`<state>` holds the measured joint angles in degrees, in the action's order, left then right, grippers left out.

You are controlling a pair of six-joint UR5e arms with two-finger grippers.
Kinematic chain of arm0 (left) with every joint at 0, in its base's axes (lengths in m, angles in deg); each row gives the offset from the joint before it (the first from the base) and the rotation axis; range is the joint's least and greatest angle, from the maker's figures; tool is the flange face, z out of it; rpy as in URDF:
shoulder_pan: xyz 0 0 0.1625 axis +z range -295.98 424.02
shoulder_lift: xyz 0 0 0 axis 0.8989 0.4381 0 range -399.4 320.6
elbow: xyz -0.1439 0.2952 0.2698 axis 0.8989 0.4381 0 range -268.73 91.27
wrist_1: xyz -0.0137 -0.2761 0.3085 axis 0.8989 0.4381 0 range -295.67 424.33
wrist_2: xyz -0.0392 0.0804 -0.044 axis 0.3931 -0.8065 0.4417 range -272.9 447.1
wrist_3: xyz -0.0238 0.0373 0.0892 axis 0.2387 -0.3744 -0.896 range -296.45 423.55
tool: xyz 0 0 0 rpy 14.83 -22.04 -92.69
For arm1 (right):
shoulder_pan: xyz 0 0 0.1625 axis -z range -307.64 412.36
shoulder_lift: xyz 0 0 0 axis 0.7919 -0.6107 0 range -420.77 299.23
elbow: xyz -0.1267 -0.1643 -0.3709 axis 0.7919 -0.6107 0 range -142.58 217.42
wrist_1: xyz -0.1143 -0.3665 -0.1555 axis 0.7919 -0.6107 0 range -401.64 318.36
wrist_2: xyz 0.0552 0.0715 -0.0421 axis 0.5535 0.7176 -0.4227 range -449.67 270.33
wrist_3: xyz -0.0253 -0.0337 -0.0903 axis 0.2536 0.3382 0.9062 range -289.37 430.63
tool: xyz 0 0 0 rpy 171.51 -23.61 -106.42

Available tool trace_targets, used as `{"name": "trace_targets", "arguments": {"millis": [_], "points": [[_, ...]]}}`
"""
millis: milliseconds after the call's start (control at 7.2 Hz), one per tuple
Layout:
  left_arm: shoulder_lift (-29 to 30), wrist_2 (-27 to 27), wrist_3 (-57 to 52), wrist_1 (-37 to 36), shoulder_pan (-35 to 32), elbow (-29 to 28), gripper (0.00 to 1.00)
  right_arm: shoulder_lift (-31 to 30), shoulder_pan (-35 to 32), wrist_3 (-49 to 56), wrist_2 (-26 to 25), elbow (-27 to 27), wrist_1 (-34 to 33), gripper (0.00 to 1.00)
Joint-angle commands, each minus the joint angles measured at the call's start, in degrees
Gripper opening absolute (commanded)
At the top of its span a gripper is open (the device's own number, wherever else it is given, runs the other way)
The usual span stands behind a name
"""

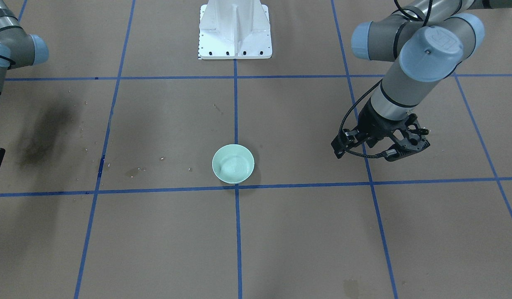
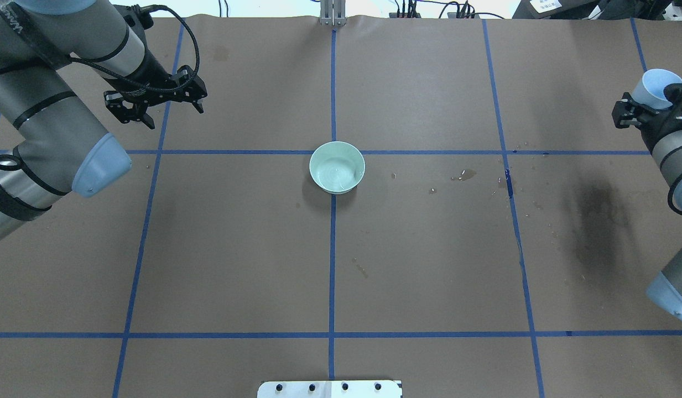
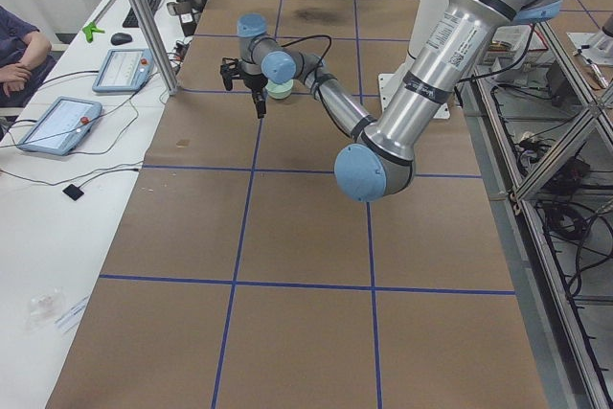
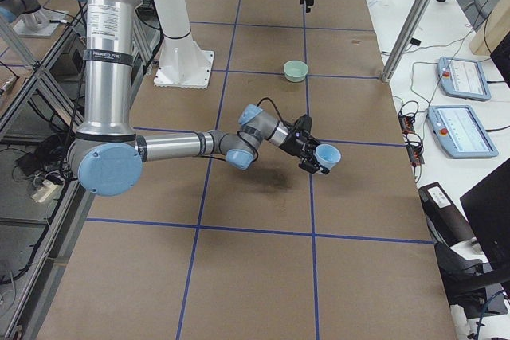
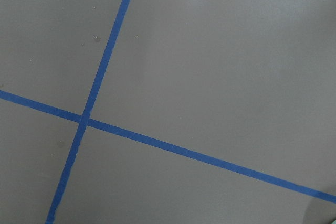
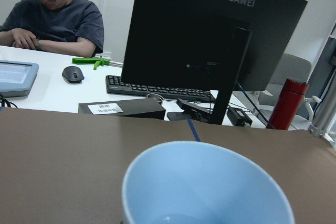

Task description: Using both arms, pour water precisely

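Right arm's fingers clamped on light blue plastic cup holding water, well right of pale green ceramic bowl at desk centre; left arm's fingers apart, empty, nearer the bowl

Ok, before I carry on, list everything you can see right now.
bowl: one, pale green, table centre.
cup: one, light blue, table's right end.
shadow: one, dark, far right of bowl.
droplets: several, clear, between bowl and shadow.
tape lines: several, blue, gridding brown table.
pedestal: one, white, robot's table edge.
monitor: one, black, operators' desk.
bottle: one, red, same desk.
person: one, dark shirt, seated there.
left gripper: one, black, open, empty.
right gripper: one, black, shut on cup.
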<state>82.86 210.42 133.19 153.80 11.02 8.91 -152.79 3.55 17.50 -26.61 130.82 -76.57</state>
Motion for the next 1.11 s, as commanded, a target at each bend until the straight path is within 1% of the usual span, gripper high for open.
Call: {"name": "trace_targets", "arguments": {"millis": [0, 139, 278, 417, 556, 695, 834, 973], "points": [[0.0, 0.1, 0.1, 0.1, 0.0, -0.3, 1.0, 6.1, -3.2, 7.1, 12.7, 1.4, -1.2, 0.0], [0.0, 0.2, 0.4, 0.0, 0.0, -0.3, 1.0, 8.5, -3.1, 7.1, 13.1, 2.5, -1.3, 0.0], [-0.1, 0.2, 0.4, -0.1, 0.1, -0.3, 1.0, 10.1, -0.9, 6.7, 12.6, 2.6, -0.6, 0.0], [-0.4, 0.3, 0.5, -0.1, 0.0, -0.1, 1.0, 10.3, 1.2, 7.2, 12.0, 5.7, -0.1, 0.0], [-0.4, 0.3, 0.5, -0.2, 0.1, 0.0, 1.0, 10.3, 4.7, 8.9, 10.3, 8.7, -0.1, 0.0], [-0.4, 0.3, 0.5, -0.2, 0.0, 0.0, 1.0, 11.9, 8.8, 11.6, 7.0, 9.2, 0.0, 0.0], [-0.4, 0.4, 0.5, -0.2, 0.0, 0.2, 1.0, 14.4, 12.4, 12.1, 5.9, 9.1, 0.9, 0.0], [-0.4, 1.5, 0.1, -0.1, -0.1, 0.3, 1.0, 16.3, 14.9, 12.1, 6.5, 9.1, 1.5, 0.0]]}}
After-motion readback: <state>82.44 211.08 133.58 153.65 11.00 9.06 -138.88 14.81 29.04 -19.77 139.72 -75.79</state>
